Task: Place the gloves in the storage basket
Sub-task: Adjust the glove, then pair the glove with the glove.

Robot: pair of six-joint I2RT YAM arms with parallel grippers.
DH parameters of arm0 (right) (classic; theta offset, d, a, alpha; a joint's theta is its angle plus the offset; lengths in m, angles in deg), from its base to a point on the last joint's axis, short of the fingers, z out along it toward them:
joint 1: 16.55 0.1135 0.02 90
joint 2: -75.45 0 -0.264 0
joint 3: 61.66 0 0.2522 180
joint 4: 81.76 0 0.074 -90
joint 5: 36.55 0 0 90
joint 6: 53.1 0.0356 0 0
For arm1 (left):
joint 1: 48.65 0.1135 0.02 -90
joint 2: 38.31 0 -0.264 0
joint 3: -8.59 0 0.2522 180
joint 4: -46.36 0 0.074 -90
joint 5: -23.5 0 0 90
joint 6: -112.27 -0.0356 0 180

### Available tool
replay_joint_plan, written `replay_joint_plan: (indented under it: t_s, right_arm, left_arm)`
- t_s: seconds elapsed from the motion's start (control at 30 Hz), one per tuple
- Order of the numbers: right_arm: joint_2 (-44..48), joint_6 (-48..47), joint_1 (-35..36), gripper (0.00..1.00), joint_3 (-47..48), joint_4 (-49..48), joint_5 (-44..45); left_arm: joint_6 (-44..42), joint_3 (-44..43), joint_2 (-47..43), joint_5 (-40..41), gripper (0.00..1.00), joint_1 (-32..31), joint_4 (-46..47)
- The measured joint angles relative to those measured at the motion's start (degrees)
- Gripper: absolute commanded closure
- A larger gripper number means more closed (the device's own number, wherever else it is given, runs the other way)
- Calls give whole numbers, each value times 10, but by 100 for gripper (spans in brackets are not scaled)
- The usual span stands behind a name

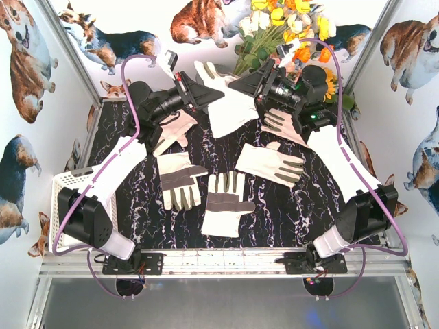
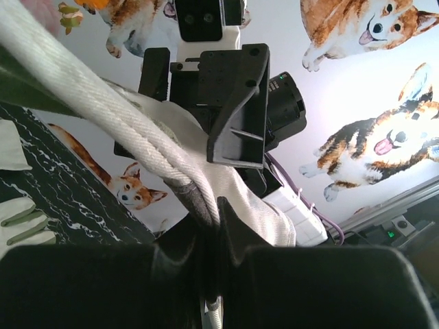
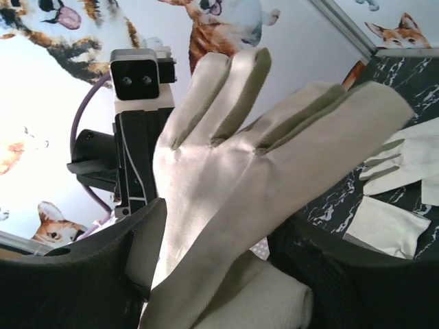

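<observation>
Glove (image 1: 233, 113) pinched in L gripper (image 2: 214, 216), mid-air.

The gloves (image 1: 226, 205) were cream-white with grey-olive patches, the table (image 1: 144, 221) black with white marble veins, the basket (image 1: 65, 184) white and slotted, the walls (image 1: 405, 123) white with corgi prints.

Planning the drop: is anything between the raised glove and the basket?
Nothing stands in between. The left gripper holds the glove at the far middle; the basket sits near left, partly under the left arm's own forearm in the top view. Only flat gloves lie between.
</observation>
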Motion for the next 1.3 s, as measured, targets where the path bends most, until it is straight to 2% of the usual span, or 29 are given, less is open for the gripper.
replay_joint_plan:
  t_s: [0.07, 0.23, 0.5, 0.7, 0.83, 0.97, 1.1, 1.23, 1.3]
  right_arm:
    - [0, -7, 0, 48, 0, 11, 6]
    - [4, -32, -1, 70, 0, 44, 14]
    - [54, -129, 0, 99, -15, 167, 44]
    - [94, -220, 21, 100, -37, 282, 95]
    - [120, -285, 75, 100, -61, 357, 200]
    - [163, -309, 147, 100, -144, 387, 313]
    - [214, -297, 205, 100, -273, 381, 403]
    - [265, -274, 237, 100, -394, 356, 433]
    - [272, -273, 239, 100, -407, 353, 436]
  left_arm:
    - [-1, 0, 0, -1, 100, 0, -1]
    - [-21, 0, 0, 7, 100, 0, -28]
    - [-116, 0, -9, 56, 100, -12, -184]
    - [-177, 0, -22, 101, 100, -46, -292]
    - [-217, 3, -29, 159, 100, -72, -379]
    - [-248, 37, -34, 216, 100, -111, -439]
    - [-271, 115, -35, 255, 100, -159, -450]
    - [-282, 212, -33, 270, 100, -208, -402]
    - [-283, 227, -33, 274, 100, -215, -379]
